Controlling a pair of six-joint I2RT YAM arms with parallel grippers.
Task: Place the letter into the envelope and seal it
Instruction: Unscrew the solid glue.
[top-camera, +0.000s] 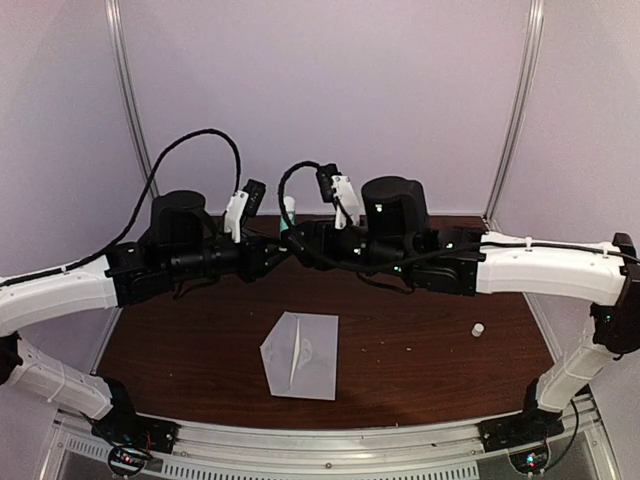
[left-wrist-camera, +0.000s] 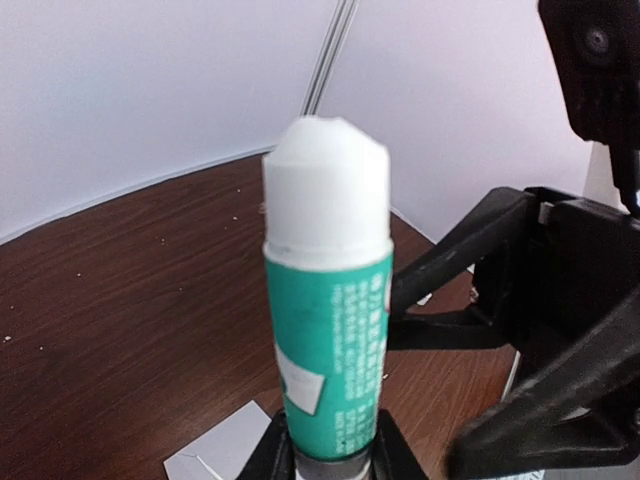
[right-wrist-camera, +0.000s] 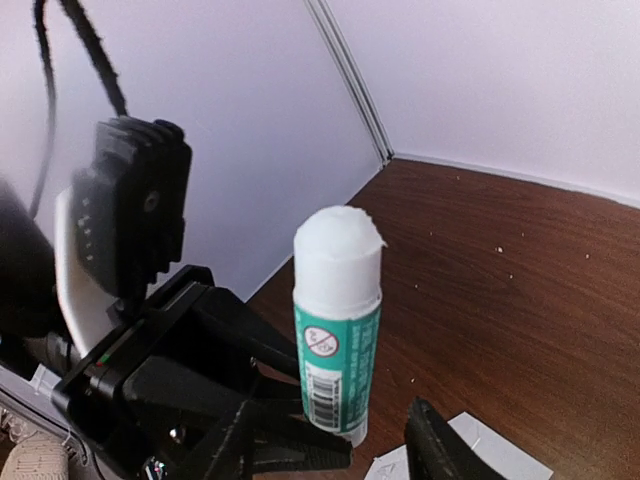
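A green glue stick (left-wrist-camera: 325, 330) with its white glue bared stands upright in my left gripper (left-wrist-camera: 330, 462), which is shut on its base. The stick (top-camera: 288, 214) hangs above the back of the table where both arms meet. My right gripper (right-wrist-camera: 385, 442) is open around the stick (right-wrist-camera: 338, 340), with a gap between its right finger (right-wrist-camera: 435, 450) and the tube. The pale envelope (top-camera: 300, 355) lies flat on the table below, its triangular flap pointing left. Corners of the envelope (left-wrist-camera: 215, 452) (right-wrist-camera: 495, 452) show in both wrist views. The letter does not show as a separate sheet.
A small white cap (top-camera: 478, 328) lies on the brown table (top-camera: 420, 350) at the right. Pale walls with metal posts (top-camera: 515, 110) close off the back. My left gripper's black body (right-wrist-camera: 170, 380) fills the right wrist view's lower left.
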